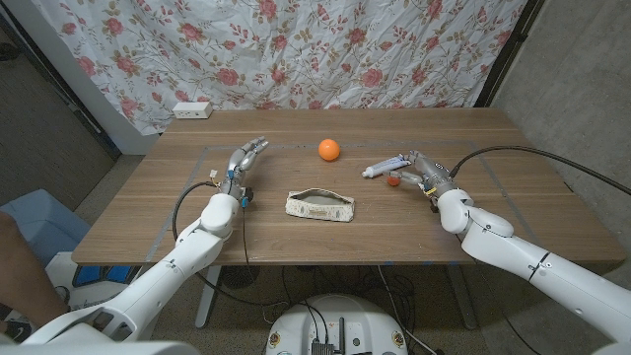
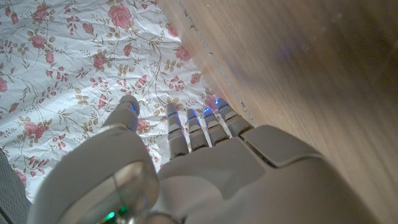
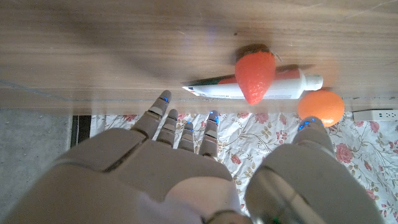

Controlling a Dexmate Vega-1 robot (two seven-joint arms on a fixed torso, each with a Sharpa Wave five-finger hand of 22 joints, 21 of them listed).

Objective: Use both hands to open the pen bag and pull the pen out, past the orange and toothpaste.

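The beige pen bag (image 1: 320, 206) lies open in the middle of the table, between my two hands. Behind it sits the orange (image 1: 328, 149) (image 3: 320, 107). The white toothpaste tube (image 1: 383, 168) (image 3: 249, 87) lies to the orange's right, with a red strawberry toy (image 1: 392, 179) (image 3: 255, 74) against it. My left hand (image 1: 245, 163) (image 2: 205, 162) is left of the bag, fingers stretched out and apart, holding nothing. My right hand (image 1: 424, 176) (image 3: 174, 168) is just right of the toothpaste and strawberry, fingers spread and empty.
A white power strip (image 1: 192, 109) (image 3: 376, 115) lies at the table's far left edge, before the floral curtain (image 1: 325, 49). Bare wood (image 1: 513, 197) stretches to the right of my right hand. Part of a person (image 1: 20, 271) shows at the left edge.
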